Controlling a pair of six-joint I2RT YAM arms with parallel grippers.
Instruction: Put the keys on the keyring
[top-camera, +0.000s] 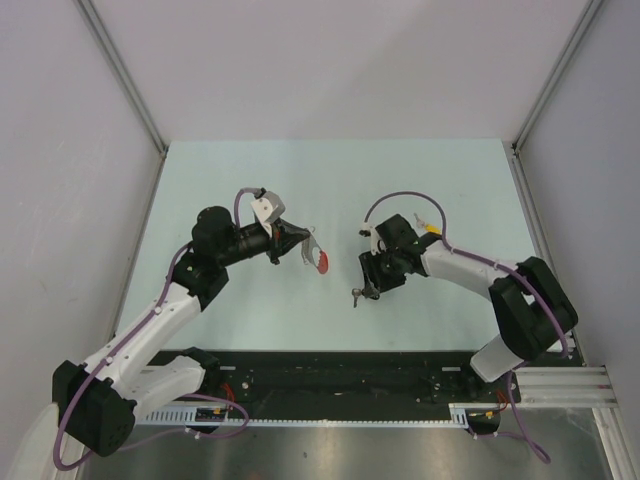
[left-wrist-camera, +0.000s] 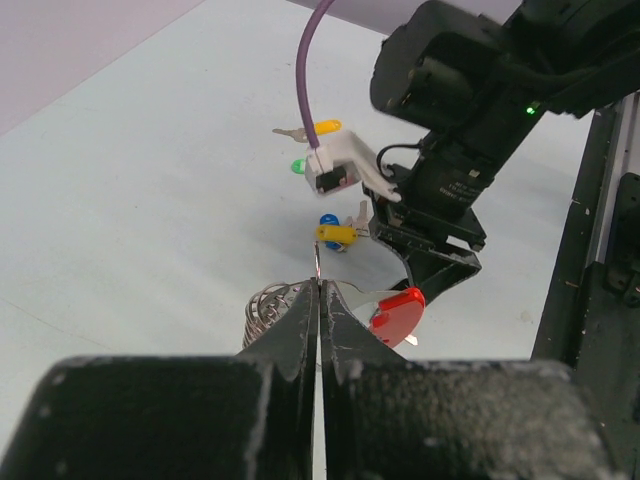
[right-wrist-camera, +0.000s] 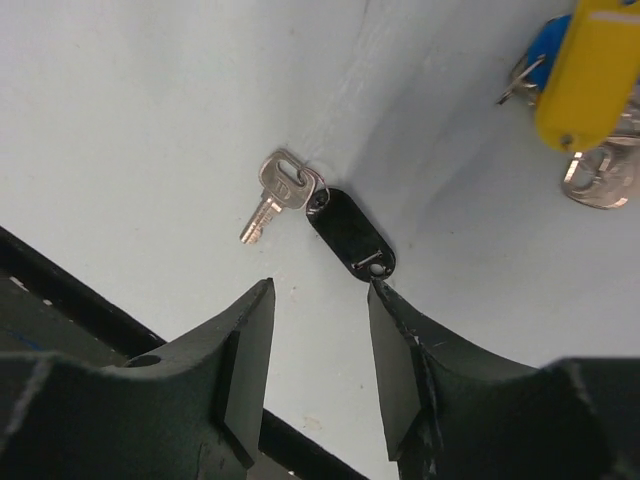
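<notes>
Left gripper (left-wrist-camera: 318, 292) is clenched tight on the keyring (left-wrist-camera: 268, 308), pinching a thin bit of its metal, coiled wire bunched to one side and the red tag (left-wrist-camera: 397, 312) dangling on the other, all held up off the counter (right-wrist-camera: 120, 100). Over to the right gripper (right-wrist-camera: 320, 300): jaws partly open, nothing in them, hovering right above the black-headed key (right-wrist-camera: 348, 233), which lies flat on the counter with its metal blade angled away. The blue-and-yellow key (right-wrist-camera: 590, 70) sits well off to the side. That black key looks feather-light, stiff and slick, likely to skate if nudged, so I'd pinch across the plastic head, leaving the blade and its hole free for threading
</notes>
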